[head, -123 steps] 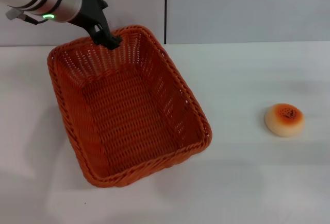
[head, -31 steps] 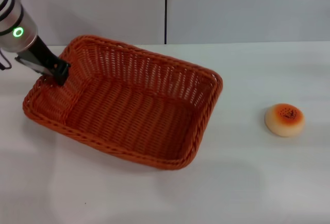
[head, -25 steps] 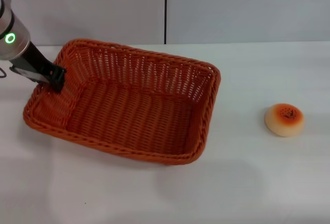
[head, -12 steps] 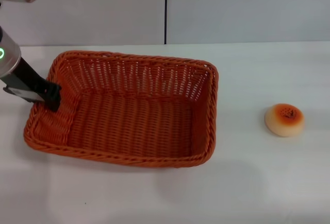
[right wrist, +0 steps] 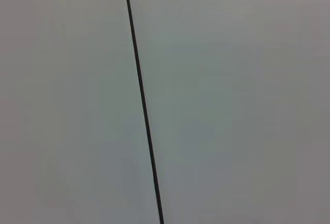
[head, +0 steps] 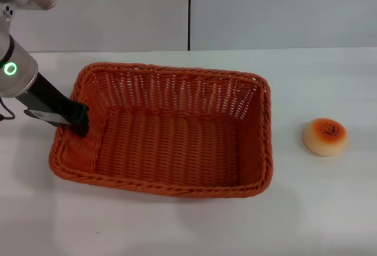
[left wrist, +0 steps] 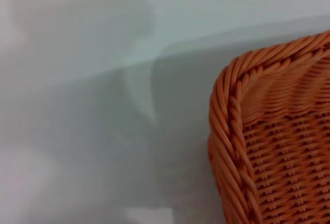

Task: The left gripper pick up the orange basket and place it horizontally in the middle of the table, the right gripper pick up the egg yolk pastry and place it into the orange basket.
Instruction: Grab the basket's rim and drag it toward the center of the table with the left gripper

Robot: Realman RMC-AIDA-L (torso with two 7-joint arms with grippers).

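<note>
My left hand [head: 79, 122] bites the basket [head: 171, 144] rim, one fingertip showing in front of the weave. My left wrist view catches only one basket corner. My right hand is out of sight.

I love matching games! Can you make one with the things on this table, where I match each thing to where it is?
Things:
1. orange basket
2. egg yolk pastry
3. left pincer
4. table

Places:
A. lying alone on the table, to the basket's right
B. gripping the basket's left rim
C. under everything, white and flat
D. lying lengthwise across the middle of the table, nothing inside

Pairs: 1-D, 2-A, 3-B, 4-C
</note>
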